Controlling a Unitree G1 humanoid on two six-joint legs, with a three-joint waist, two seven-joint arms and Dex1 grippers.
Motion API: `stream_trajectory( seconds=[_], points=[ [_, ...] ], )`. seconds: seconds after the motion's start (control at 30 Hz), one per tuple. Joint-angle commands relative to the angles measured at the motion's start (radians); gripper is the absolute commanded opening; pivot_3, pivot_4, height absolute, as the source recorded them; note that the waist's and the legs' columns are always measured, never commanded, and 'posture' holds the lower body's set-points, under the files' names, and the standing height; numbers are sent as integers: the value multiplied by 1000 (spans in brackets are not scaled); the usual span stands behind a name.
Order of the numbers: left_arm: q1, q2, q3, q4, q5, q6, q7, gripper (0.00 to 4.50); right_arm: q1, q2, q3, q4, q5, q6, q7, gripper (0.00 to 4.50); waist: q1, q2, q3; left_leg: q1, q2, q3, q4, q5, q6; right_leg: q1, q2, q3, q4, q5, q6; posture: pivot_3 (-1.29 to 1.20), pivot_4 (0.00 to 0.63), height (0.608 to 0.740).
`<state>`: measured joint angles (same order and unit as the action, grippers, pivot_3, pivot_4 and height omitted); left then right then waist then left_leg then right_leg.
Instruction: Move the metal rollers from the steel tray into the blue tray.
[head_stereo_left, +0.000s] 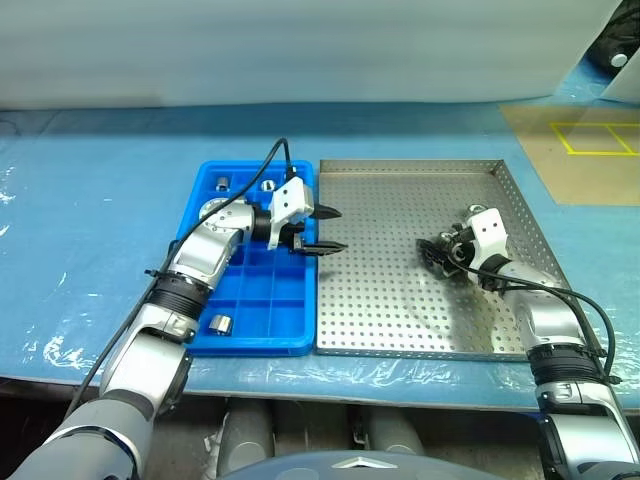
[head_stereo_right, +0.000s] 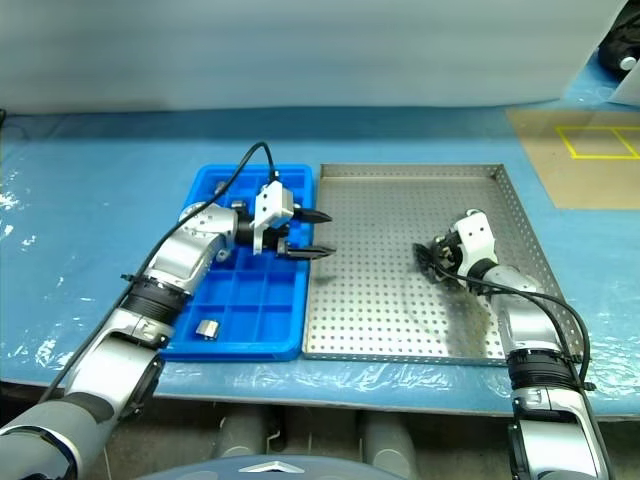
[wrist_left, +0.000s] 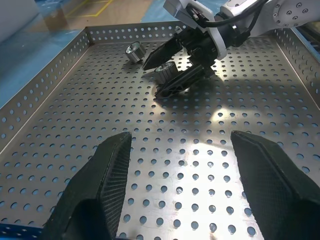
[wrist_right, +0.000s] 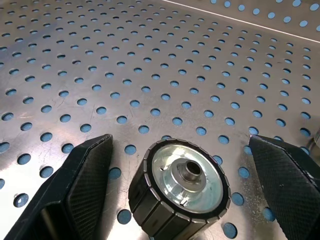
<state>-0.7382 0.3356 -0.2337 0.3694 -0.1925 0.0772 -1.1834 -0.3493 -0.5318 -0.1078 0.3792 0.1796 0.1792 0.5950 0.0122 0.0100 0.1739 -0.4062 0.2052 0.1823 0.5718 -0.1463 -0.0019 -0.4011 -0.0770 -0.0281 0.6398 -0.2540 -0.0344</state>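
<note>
Right wrist view: right gripper (wrist_right: 177, 195) stands open astride a metal roller (wrist_right: 180, 192) on the steel tray (head_stereo_left: 400, 300); left gripper (head_stereo_left: 327, 230), open and empty, hovers beside the blue tray (head_stereo_left: 255, 290).

Bright blue tray (head_stereo_left: 300, 330), silver perforated steel tray (head_stereo_left: 400, 310), shiny silver rollers (wrist_right: 180, 192), light blue table covering (head_stereo_left: 90, 200)

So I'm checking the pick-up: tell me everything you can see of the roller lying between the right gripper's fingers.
The metal roller is a short cylinder with a dark, segmented outer band, a shiny silver end face and a raised hub around a dark central hole. It lies tilted on the perforated floor of the steel tray, its face turned up toward the wrist camera. The right gripper is open, one black finger on either side, neither touching it.
</note>
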Motion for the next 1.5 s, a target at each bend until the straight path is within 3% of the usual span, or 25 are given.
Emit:
stream_trajectory(
  seconds=[0.03,0.1,0.2,0.3,0.57,0.9,1.07,1.5],
  points=[
    [-1,12,14,-44,-4,2,4,3372,3,2,-13,14,-9,-19,-13,3329,0,0,0,0,0,0,0,0,0,0,0,0,0,0,0,-250,150,740],
    [0,16,15,-49,-5,6,3,3372,2,4,-7,18,-9,-23,-2,3329,1,0,0,0,0,0,0,0,0,0,0,0,0,0,0,-249,150,740],
    [5,41,11,-67,-11,27,-23,3372,7,9,7,0,-9,-21,12,2757,0,0,0,0,0,0,0,0,0,0,0,0,0,0,0,-247,150,740],
    [8,72,23,-90,-27,52,-49,3372,5,16,24,-13,-19,-28,20,1807,-1,0,0,1,0,1,-1,0,0,0,0,0,0,0,0,-242,150,740],
    [21,188,56,-110,-24,71,-78,3372,-42,46,73,-82,-40,-2,26,1813,-2,0,0,1,1,1,-2,0,-1,-1,0,1,0,0,0,-208,150,740],
    [88,350,204,-246,-104,198,-37,3372,-238,162,191,-260,27,95,155,1813,5,0,1,0,1,5,-10,1,-3,-8,0,3,-1,-1,-1,-73,150,740],
    [222,413,262,-397,-131,269,11,3372,-316,219,291,-199,-14,54,227,1813,23,-1,2,-1,1,5,-11,1,-3,-7,0,2,-3,-1,-2,28,150,740],
    [486,469,394,-674,-214,422,154,3372,-363,272,348,-73,-6,44,397,1813,94,-4,4,-3,1,3,-12,2,-6,-9,0,1,-2,-1,-2,198,150,740]
  ],
)
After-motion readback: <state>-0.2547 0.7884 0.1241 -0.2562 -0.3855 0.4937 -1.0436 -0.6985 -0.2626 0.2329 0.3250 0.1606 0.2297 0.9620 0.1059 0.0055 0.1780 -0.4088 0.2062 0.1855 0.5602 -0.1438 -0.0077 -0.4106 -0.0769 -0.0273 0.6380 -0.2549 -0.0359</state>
